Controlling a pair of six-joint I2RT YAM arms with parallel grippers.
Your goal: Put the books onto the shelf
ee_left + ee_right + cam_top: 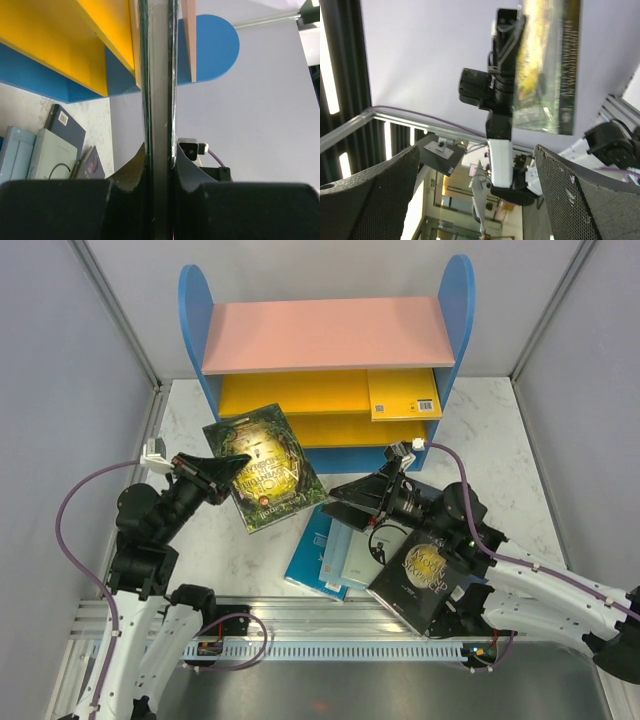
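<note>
My left gripper [238, 468] is shut on the left edge of a dark green and gold book [264, 467], holding it above the table in front of the shelf [330, 335]. In the left wrist view that book [159, 90] stands edge-on, pinched between the jaws of the gripper [160, 172]. My right gripper [341, 505] is open just right of the book and holds nothing. Its wrist view shows wide-apart fingers [372, 197] and the held book [547, 65] on the left arm. A yellow book [405, 393] lies on the shelf's upper yellow board. More books [325, 558] lie on the table.
A black-and-gold book [422, 578] lies under my right arm, beside the pale blue and teal ones. The left wrist view shows grey and navy books [52, 145] on the marble table [480, 455]. Grey walls close in the sides; a metal rail [330, 648] runs along the near edge.
</note>
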